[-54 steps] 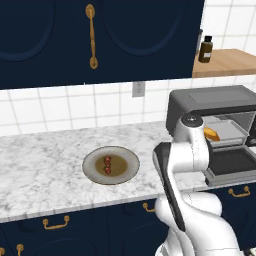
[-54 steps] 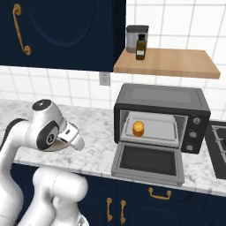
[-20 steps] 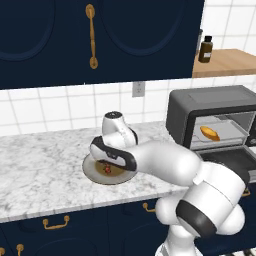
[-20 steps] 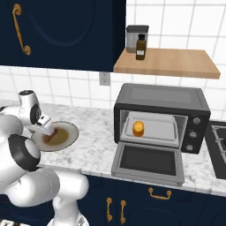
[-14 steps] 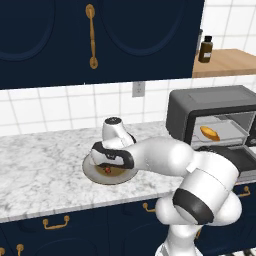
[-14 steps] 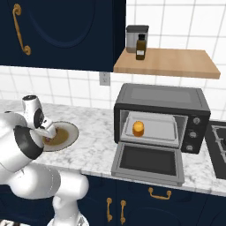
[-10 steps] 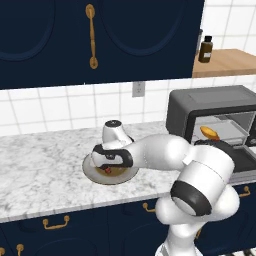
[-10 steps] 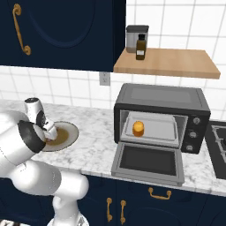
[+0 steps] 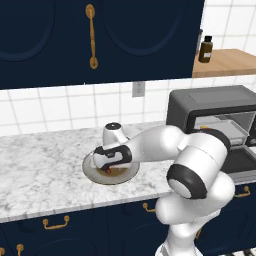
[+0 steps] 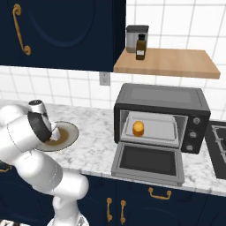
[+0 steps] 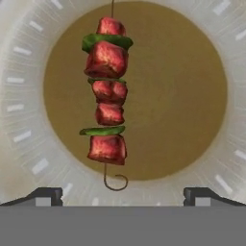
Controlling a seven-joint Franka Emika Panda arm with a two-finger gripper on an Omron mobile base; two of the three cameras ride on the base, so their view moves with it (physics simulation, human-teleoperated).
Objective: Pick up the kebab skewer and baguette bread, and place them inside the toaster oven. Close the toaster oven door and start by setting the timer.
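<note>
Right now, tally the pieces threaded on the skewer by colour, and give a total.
On the skewer, lying on the plate:
Red chunks: 5
Green slices: 3 (the middle one barely peeks out)
Total: 8 pieces

Tool (image 9: 108,169) now lower, closer over kebab skewer (image 11: 106,100).

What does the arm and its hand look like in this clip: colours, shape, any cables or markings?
A glossy white arm of rounded, bulbous segments with dark grey bands at the joints. The hand ends in two small dark, blocky fingertips. No cables or markings are visible.
</note>
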